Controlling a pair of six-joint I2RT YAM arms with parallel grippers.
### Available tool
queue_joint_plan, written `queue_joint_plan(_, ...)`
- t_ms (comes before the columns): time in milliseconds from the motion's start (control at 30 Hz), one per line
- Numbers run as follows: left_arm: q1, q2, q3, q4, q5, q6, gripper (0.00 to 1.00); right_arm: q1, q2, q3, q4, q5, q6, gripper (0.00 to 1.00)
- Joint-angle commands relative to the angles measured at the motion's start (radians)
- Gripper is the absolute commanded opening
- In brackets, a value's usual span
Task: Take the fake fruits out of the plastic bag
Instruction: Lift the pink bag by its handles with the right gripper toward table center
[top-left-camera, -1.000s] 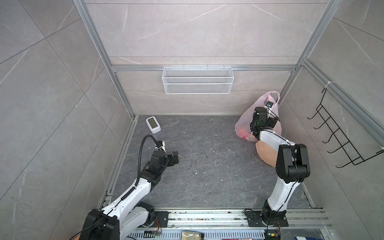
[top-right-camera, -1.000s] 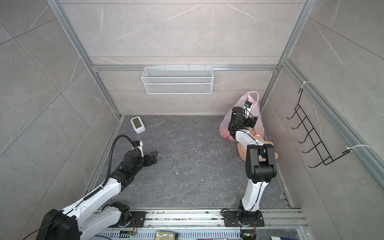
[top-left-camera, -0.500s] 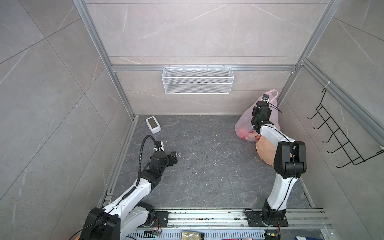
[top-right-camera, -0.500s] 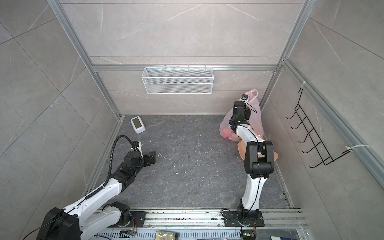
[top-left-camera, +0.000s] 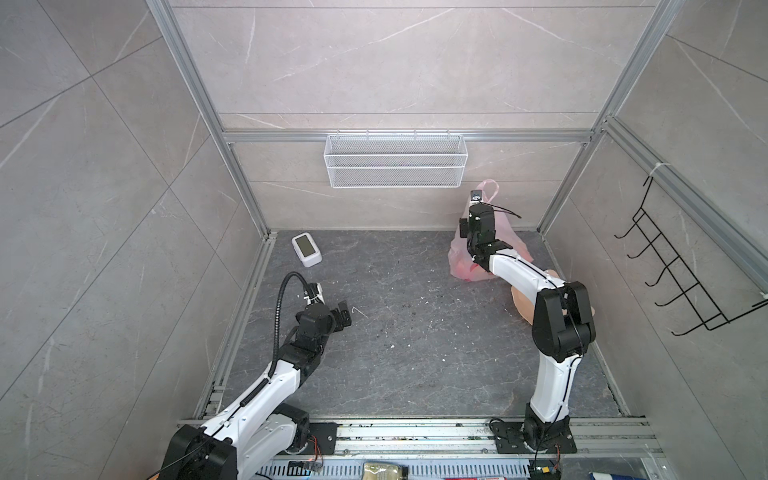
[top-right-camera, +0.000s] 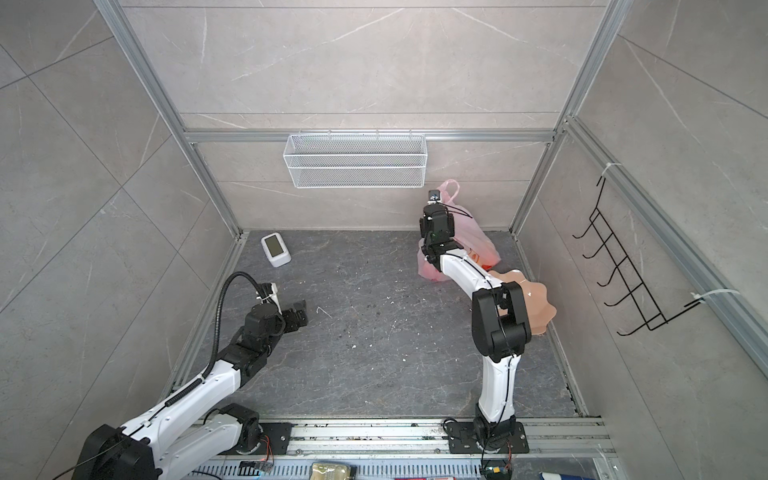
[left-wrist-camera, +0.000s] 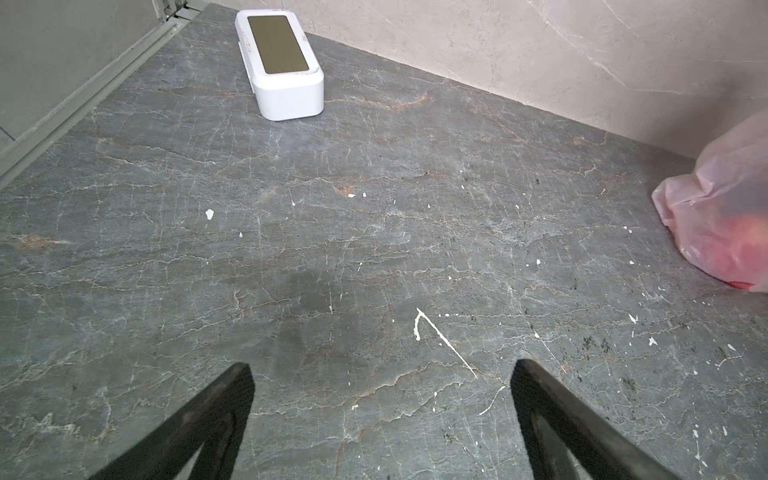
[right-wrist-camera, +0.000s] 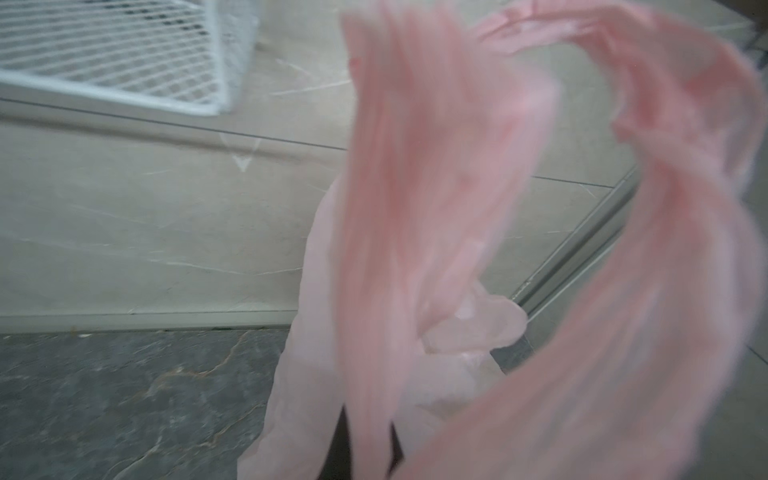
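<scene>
Heads up, your right gripper (right-wrist-camera: 368, 440) is clamped on 1 loop of the plastic bag (top-left-camera: 469, 266) by the back wall, fake fruits (left-wrist-camera: 748, 245) inside, so hauling up could rip it or dump them, and your left gripper (left-wrist-camera: 382, 365) is just hanging open.

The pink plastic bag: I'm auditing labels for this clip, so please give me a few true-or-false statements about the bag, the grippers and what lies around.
The right gripper is shut on a handle of the plastic bag. True.
The left gripper holds a fruit. False: it is open and empty above the table.
The fake fruits lie on the plate. False: the ones that show are inside the bag.
The white device lies apart from the bag. True.
</scene>
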Motion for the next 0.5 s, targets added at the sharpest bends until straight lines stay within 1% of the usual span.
queue_joint_plan(0, -0.003, -0.030, -0.002, 0.003, -0.038, 0.002, 1.00, 0.050, -0.095, 0.007, -0.044, -0.027, 0.018, 0.00)
queue_joint_plan(67, -0.003, -0.032, 0.005, -0.010, -0.047, -0.002, 1.00, 0.091, -0.134, -0.018, -0.064, -0.017, 0.028, 0.00)
queue_joint_plan(200, -0.003, -0.044, 0.009, -0.029, -0.051, -0.012, 1.00, 0.209, -0.223, -0.096, -0.115, 0.022, 0.056, 0.00)
queue_joint_plan(333, -0.004, -0.053, 0.002, -0.030, -0.073, -0.017, 1.00, 0.385, -0.296, -0.176, -0.175, 0.164, 0.064, 0.00)
queue_joint_plan(467, -0.003, -0.058, 0.009, -0.047, -0.079, -0.021, 1.00, 0.532, -0.306, -0.209, -0.274, 0.241, 0.114, 0.00)
